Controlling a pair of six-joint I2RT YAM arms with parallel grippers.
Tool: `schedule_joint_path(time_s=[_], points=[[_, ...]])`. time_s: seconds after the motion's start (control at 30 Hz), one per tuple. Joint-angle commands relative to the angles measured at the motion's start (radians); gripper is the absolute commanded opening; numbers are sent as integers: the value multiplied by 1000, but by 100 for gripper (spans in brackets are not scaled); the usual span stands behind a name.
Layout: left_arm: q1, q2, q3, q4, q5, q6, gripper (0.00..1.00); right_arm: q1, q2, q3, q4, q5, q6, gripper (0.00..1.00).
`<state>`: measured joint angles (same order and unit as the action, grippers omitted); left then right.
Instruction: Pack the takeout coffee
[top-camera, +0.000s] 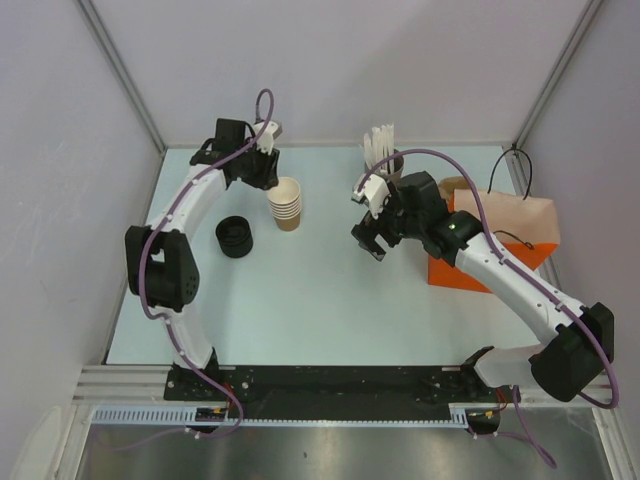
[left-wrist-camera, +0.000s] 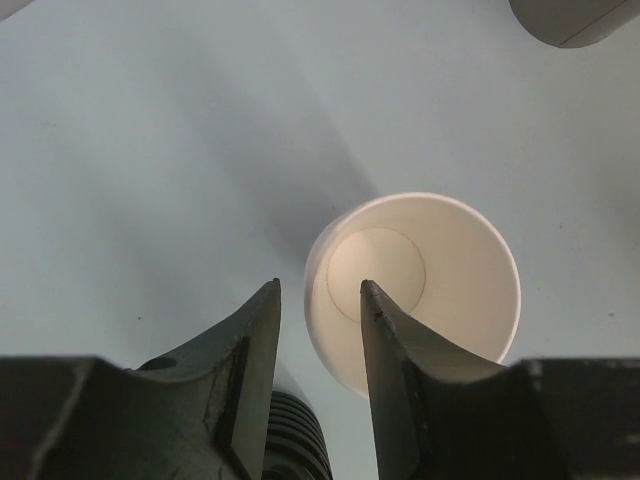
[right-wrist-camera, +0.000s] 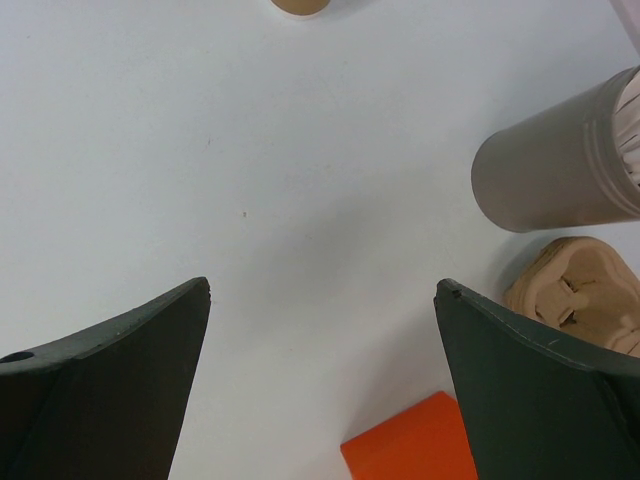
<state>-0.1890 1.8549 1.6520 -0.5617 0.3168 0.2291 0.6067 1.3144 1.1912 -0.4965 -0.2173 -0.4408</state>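
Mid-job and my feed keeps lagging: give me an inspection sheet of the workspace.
Surface: pale tabletop, no spills seen.
Job's things: lidded cup, nothing seen; stacked lidless tan paper cups; stacked black plastic lids; orange paper bag.
Clutter: grey tub of white stirrers; tan pulp cup carrier.
Pincers: left pincer astride top cup's rim, gap showing; right pincer open, empty.
Cables: purple cable along each arm.
Surroundings: white walls.

A pale blue-white bench (top-camera: 320, 310) fills mid-frame, boxed by plain white walls (top-camera: 340, 60) at left, top and right, grey struts (top-camera: 118, 70) in the upper corners. A black rail (top-camera: 330, 385) crosses the bottom.
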Motion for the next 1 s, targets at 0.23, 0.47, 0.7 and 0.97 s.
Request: schedule_joint_path(time_s=[0.23, 0.47, 0.7, 0.97], points=[[-10, 23, 49, 16, -15, 6, 34, -2, -18, -8, 33, 4, -10, 100], [-9, 26, 52, 14, -15, 4, 27, -2, -20, -10, 33, 2, -12, 100], [-9, 30, 55, 9, -18, 4, 24, -4, -24, -12, 32, 4, -13, 100], [-9, 36, 57, 2, -21, 9, 21, -2, -30, -15, 32, 4, -15, 100]])
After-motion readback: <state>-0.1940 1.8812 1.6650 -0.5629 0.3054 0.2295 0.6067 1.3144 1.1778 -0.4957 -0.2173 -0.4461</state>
